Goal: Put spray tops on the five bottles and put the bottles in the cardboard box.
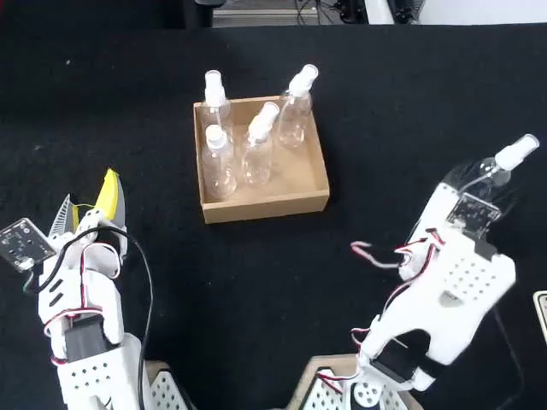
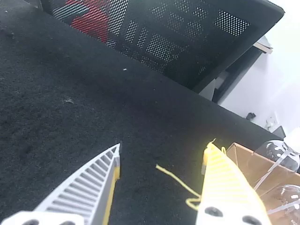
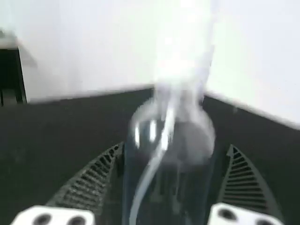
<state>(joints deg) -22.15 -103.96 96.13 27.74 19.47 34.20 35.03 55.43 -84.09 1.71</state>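
Observation:
The cardboard box (image 1: 265, 207) sits at the middle of the black table with several clear bottles (image 1: 219, 162) standing in it, each with a white spray top. My right gripper (image 1: 468, 190) is over the table's right side, open around another clear bottle (image 1: 489, 171) whose white spray top (image 1: 518, 153) points away from the arm. In the right wrist view that bottle (image 3: 171, 140) stands between the fingers of the right gripper (image 3: 175, 154). My left gripper (image 1: 88, 198) is at the left, open and holding nothing; the left wrist view shows its spread fingers (image 2: 162, 149) above bare cloth.
A corner of the box (image 2: 243, 157) with two bottles (image 2: 276, 150) lies just beyond the left gripper's yellow finger. A loose yellow thread (image 2: 176, 180) hangs from that finger. Black cloth covers the table around the box.

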